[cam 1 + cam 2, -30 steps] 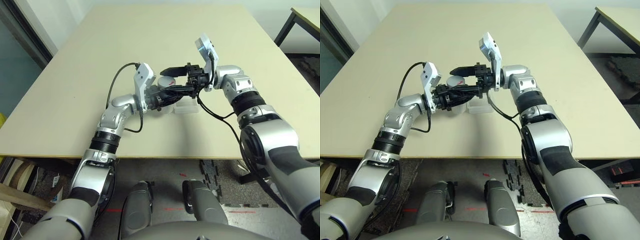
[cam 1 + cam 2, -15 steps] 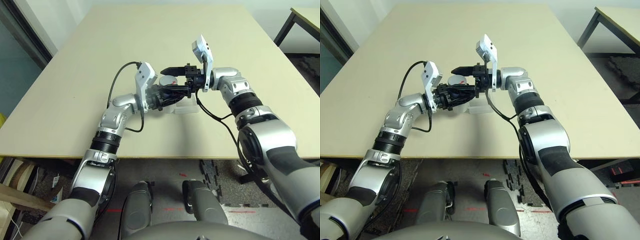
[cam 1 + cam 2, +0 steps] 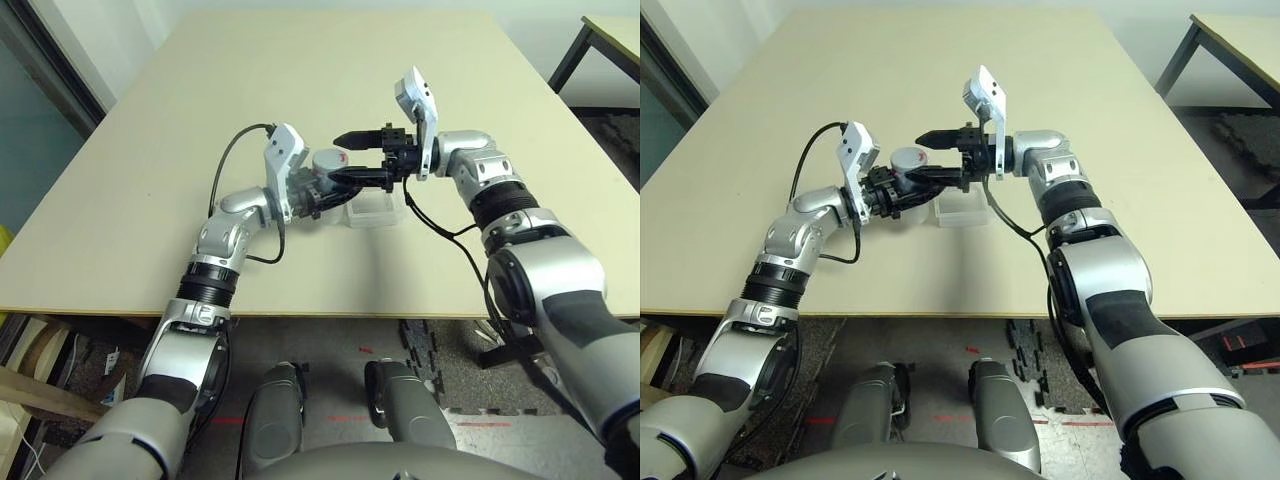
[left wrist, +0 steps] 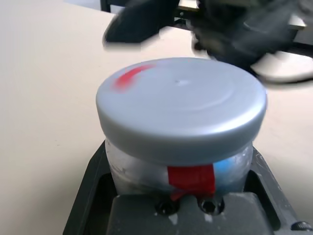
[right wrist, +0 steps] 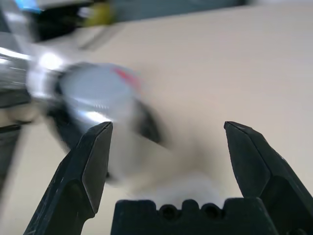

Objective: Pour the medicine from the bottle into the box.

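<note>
On the broad pale table (image 3: pixel 240 90), I see the clear shallow box (image 3: pixel 962 206) beside the bottle (image 4: pixel 181 112); its contents are too small to make out. My left end effector (image 3: pixel 902 190) grips the bottle, upright, its grey cap (image 4: pixel 183 105) on, hiding any medicine. My right end effector (image 5: pixel 168 147) stands wide near the cap, holding nothing.
</note>
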Available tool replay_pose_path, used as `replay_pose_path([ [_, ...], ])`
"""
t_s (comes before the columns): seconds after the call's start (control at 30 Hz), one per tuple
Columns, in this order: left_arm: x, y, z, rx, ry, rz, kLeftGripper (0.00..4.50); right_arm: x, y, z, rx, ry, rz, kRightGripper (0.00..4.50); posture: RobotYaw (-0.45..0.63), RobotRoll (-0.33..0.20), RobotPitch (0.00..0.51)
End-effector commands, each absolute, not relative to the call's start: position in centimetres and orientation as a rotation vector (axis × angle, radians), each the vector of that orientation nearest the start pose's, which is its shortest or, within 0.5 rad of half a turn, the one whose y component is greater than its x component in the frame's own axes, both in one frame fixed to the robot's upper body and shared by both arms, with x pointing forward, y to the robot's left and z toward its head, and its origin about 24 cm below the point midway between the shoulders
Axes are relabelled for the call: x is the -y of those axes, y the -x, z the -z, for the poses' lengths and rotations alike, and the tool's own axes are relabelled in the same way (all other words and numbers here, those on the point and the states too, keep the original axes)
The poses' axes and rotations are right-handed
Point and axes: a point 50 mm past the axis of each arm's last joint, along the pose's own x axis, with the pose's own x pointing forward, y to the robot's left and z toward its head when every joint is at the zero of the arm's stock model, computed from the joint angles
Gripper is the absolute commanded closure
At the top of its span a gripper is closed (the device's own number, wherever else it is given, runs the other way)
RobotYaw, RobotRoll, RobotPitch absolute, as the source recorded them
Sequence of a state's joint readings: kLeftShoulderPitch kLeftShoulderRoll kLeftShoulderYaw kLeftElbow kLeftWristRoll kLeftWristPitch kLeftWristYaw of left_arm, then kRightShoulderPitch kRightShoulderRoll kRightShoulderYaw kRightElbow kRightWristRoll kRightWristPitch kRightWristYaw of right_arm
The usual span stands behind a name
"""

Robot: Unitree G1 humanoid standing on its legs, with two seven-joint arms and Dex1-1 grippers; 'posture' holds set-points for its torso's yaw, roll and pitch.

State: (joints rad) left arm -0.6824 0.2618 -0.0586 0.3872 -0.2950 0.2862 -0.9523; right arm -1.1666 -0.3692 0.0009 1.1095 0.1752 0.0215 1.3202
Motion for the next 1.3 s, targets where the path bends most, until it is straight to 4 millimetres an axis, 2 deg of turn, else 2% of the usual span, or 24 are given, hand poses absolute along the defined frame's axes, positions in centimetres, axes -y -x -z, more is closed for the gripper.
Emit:
replay_pose_path([
  [0.03,-10.9,-34.3,-13.7,-0.012,-0.011,1.12,1.85,15.1,-39.1,-19.0,-0.071,0.141,-1.221,0.0,-0.14,0.0,0.092],
  [0.17,-11.0,-34.4,-13.6,-0.013,-0.011,1.116,1.85,15.9,-39.0,-19.3,-0.072,0.141,-1.217,0.0,-0.14,0.0,0.091],
  [0.33,-11.0,-34.6,-13.6,-0.014,-0.013,1.112,1.85,15.8,-38.5,-19.7,-0.081,0.137,-1.316,0.0,-0.15,0.0,0.09],
  [0.57,-10.4,-34.7,-13.7,-0.009,-0.013,1.126,1.85,13.6,-37.8,-19.7,-0.062,0.112,-1.454,0.0,-0.16,0.0,0.089],
  [1.07,-8.8,-34.7,-13.9,0.01,0.002,1.16,1.85,9.2,-37.7,-19.1,-0.017,0.089,-1.49,0.0,-0.15,0.0,0.084],
  [1.3,-8.9,-34.5,-13.9,0.01,0.002,1.163,1.85,9.2,-38.2,-18.9,-0.03,0.099,-1.421,0.0,-0.15,0.0,0.083],
])
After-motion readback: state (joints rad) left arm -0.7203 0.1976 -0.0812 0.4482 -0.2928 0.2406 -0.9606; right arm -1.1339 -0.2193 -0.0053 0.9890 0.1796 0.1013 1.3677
